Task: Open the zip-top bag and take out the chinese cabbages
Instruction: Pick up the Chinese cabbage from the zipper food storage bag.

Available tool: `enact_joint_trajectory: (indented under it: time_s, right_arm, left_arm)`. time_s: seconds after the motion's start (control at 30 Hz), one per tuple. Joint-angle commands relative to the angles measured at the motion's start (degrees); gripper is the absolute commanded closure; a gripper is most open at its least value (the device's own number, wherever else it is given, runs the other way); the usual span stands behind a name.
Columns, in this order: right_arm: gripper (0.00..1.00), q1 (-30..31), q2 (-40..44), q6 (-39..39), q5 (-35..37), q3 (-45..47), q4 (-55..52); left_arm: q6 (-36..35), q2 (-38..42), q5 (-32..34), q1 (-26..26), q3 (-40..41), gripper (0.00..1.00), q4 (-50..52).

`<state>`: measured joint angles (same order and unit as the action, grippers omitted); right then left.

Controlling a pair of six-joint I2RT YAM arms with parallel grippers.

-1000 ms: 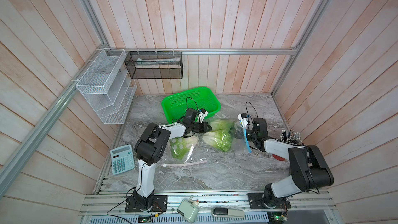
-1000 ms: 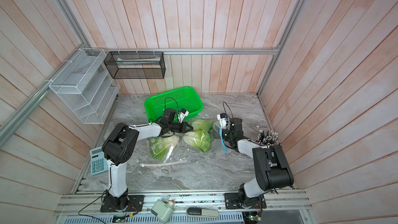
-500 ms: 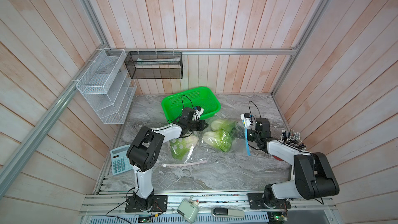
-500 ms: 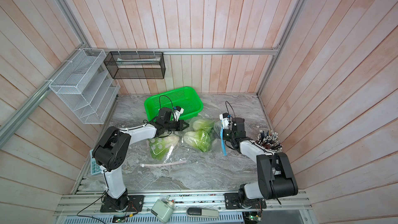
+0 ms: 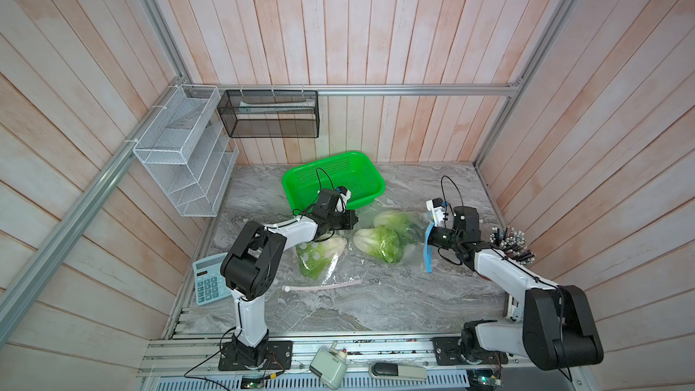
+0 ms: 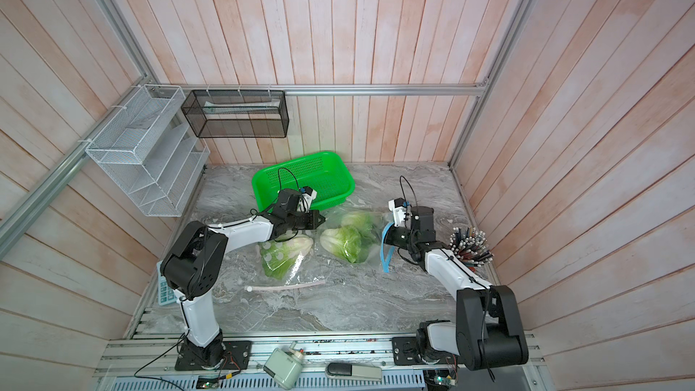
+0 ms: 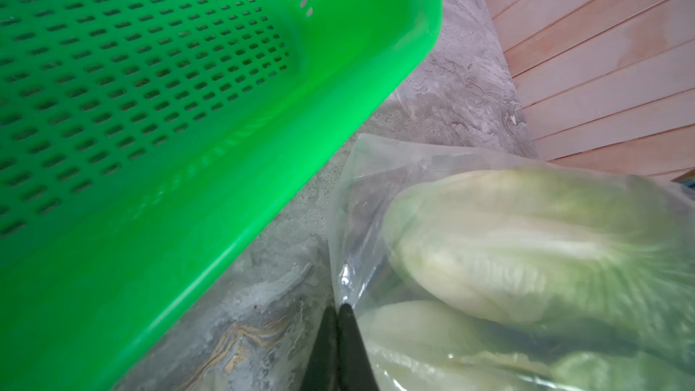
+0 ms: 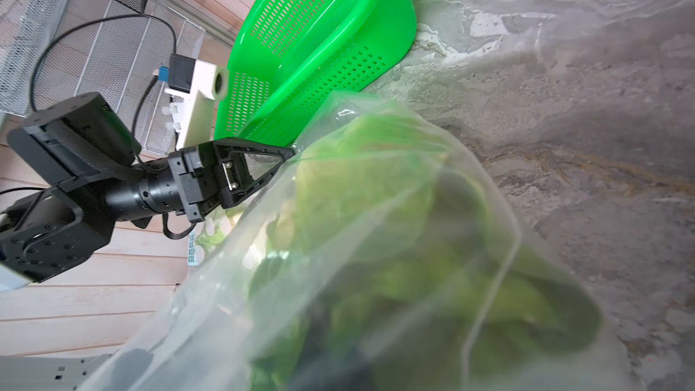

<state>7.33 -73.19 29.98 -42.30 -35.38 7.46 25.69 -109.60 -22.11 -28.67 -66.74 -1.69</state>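
Fingertips (image 7: 349, 332) of the left gripper (image 7: 337, 312) press together on a corner of the zip-top bag (image 7: 361, 182), just beside the green basket's (image 7: 225, 182) outer wall. Right of centre in both top views, the right gripper (image 5: 432, 236) is closed on the bag's opposite end, where the blue zip strip (image 5: 427, 253) hangs down. In the right wrist view its fingers are lost behind blurred plastic.

Two of the chinese cabbages (image 5: 380, 244) lie inside that bag, between the grippers. A third head (image 5: 327, 253) lies to their lower left under clear plastic with white dots, near a pink strip (image 5: 323, 286).

The keys of the calculator (image 5: 206, 282) at lower left are too small to read.

Compared with a second ago, the left arm's elbow sits further left in the frame and the right arm's elbow sits lower. The bag has shifted, and the upper cabbage in it has moved to the right.

The tabletop (image 5: 376, 302) is grey and marbled, and pens (image 5: 509, 242) bristle at its right edge. The walls (image 5: 376, 31) are pale wooden planks, with a white mesh rack (image 5: 180, 156) and a black mesh box (image 5: 269, 114) at upper left.
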Motion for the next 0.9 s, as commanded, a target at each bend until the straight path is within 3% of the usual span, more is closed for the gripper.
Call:
enact_joint_trajectory:
  time_s: [0.0, 0.4, 0.7, 0.87]
  right_arm:
    - [1.0, -0.48, 3.3, 1.09, -0.82, -2.13, -2.63]
    - [1.0, 2.32, 9.28, 1.39, 8.23, -7.07, -13.47]
    - [1.0, 7.43, 6.91, -0.62, 17.11, -11.92, -19.08]
    - [1.0, 7.37, 8.54, 0.65, 16.67, -11.07, -18.18]
  left_arm:
    - [-0.93, 1.92, 5.52, 0.63, -1.11, 1.0, 3.68]
    - [-5.33, 2.55, 14.14, -1.96, -3.99, 1.0, 10.03]
    - [-7.57, 2.49, 20.26, -4.38, -5.24, 1.0, 12.04]
    - [-7.58, 2.63, 21.31, -4.3, -4.89, 1.0, 12.58]
